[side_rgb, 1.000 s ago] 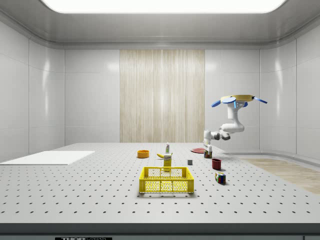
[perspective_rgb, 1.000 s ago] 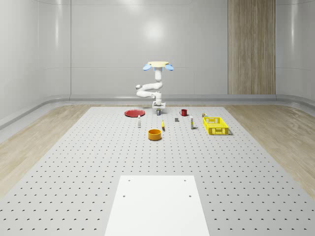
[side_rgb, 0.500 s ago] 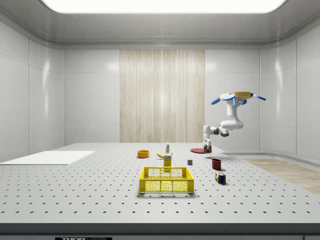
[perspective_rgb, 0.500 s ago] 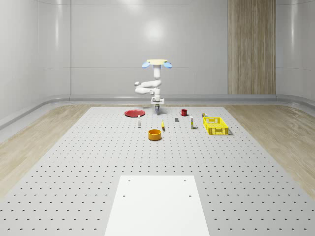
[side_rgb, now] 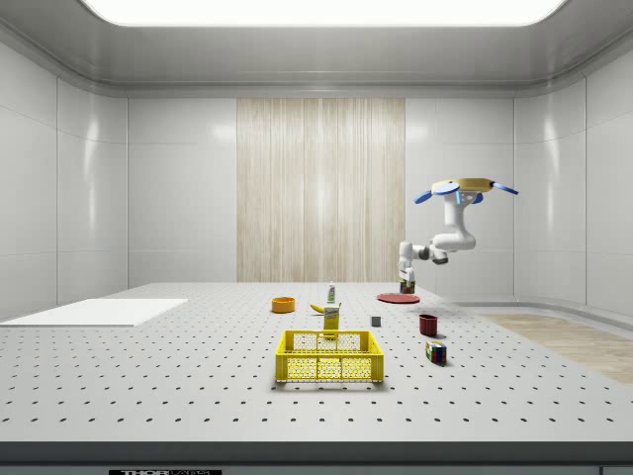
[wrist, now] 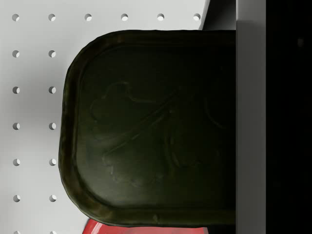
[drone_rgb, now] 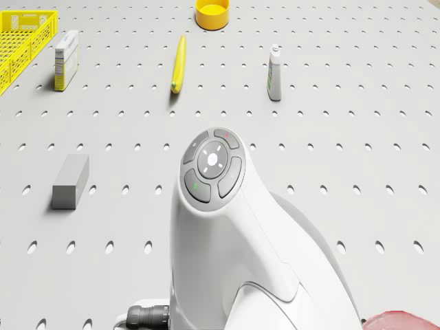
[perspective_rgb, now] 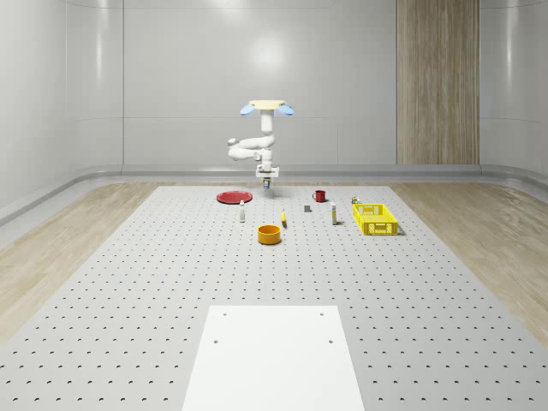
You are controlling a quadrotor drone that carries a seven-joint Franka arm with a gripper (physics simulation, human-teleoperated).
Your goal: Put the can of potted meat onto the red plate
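The drone (perspective_rgb: pixel 265 106) hovers above the far end of the perforated table, just to the whole-scene view's right of the red plate (perspective_rgb: pixel 233 198). Its white arm (drone_rgb: pixel 227 227) folds down to the gripper (perspective_rgb: pixel 266 181), which is shut on the can of potted meat (perspective_rgb: pixel 267 186) and holds it in the air. From the side, the gripper (side_rgb: pixel 405 283) holds the can (side_rgb: pixel 405 289) just above the plate (side_rgb: pixel 398 297). The wrist view looks onto the can's dark embossed end (wrist: pixel 151 126) against one finger (wrist: pixel 251 117), with the plate's red rim (wrist: pixel 146 228) beyond it.
A red mug (perspective_rgb: pixel 319 196), a grey block (drone_rgb: pixel 70 181), a banana (drone_rgb: pixel 178 64), a small bottle (drone_rgb: pixel 274 72), a boxed item (drone_rgb: pixel 66 60), an orange bowl (perspective_rgb: pixel 270 234) and a yellow basket (perspective_rgb: pixel 375 219) stand on the table. A white sheet (perspective_rgb: pixel 274 355) lies at the near end.
The drone has shifted toward the whole-scene view's left and risen a little. The arm has carried the can up off the table and toward the red plate.
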